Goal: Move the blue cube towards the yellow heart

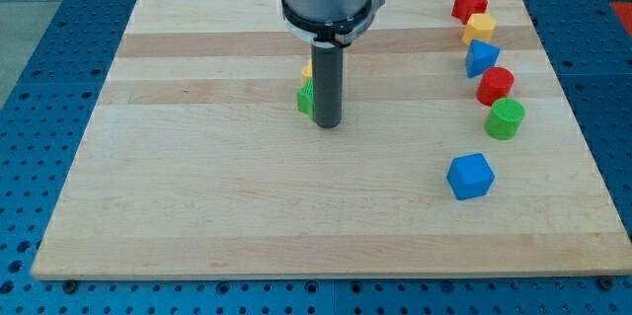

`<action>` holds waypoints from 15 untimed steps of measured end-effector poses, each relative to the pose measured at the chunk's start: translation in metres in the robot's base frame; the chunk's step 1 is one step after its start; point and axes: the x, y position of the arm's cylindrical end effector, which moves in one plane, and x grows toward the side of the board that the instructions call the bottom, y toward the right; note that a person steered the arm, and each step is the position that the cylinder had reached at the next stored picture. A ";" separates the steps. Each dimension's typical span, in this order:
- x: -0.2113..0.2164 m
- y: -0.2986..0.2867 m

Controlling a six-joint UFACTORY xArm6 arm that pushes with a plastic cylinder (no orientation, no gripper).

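Note:
The blue cube (470, 176) lies on the wooden board (197, 206) at the view's lower right. A yellow block (307, 70), mostly hidden behind the rod, shows just left of it near the board's upper middle; its shape cannot be made out. A green block (305, 99) sits right below it, touching the rod's left side. My tip (328, 124) rests on the board next to the green block, far to the left of the blue cube.
Along the right side run a red star (470, 3), a yellow block (480, 28), a blue block (481, 58), a red block (495, 86) and a green cylinder (505, 118). The board's right edge is close behind them.

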 end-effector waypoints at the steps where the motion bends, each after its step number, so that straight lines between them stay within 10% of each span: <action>1: 0.010 0.001; 3: 0.144 0.132; 4: 0.129 0.204; 8: 0.097 0.101; 11: -0.009 0.059; 14: 0.052 0.052; 15: 0.014 0.041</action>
